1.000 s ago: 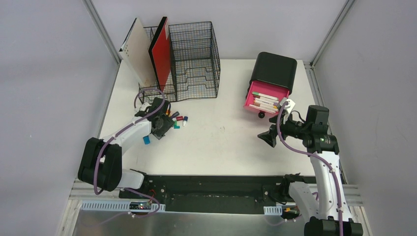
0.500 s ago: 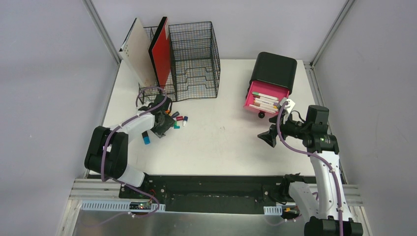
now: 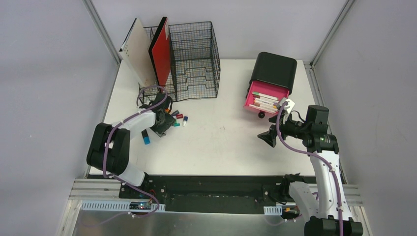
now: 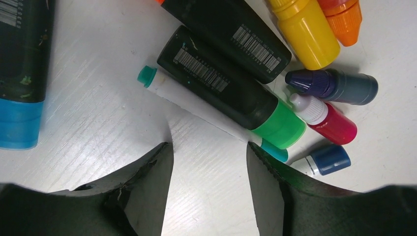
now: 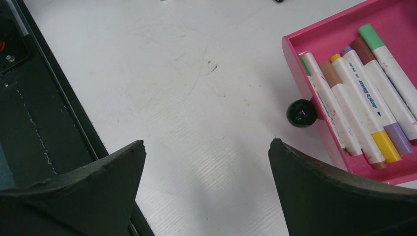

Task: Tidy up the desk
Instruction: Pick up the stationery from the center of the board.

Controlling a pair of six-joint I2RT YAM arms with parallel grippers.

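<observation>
Left tool (image 4: 209, 152): jaws apart, empty, near white pen (image 4: 189, 101) on tabletop (image 3: 221, 142). Right tool (image 5: 206, 147): jaws wide apart, empty, beside pink drawer (image 5: 291, 51).

Left arm (image 3: 135, 123) and right arm (image 3: 324, 169) wear white shells between bulky black joints, each trailed by a purple cable (image 3: 278, 127). The left gripper (image 4: 209, 145) has matte black, scuffed wedge fingers (image 4: 142, 196).

Plain grey walls (image 3: 44, 73), aluminium corner posts (image 3: 102, 30)
</observation>
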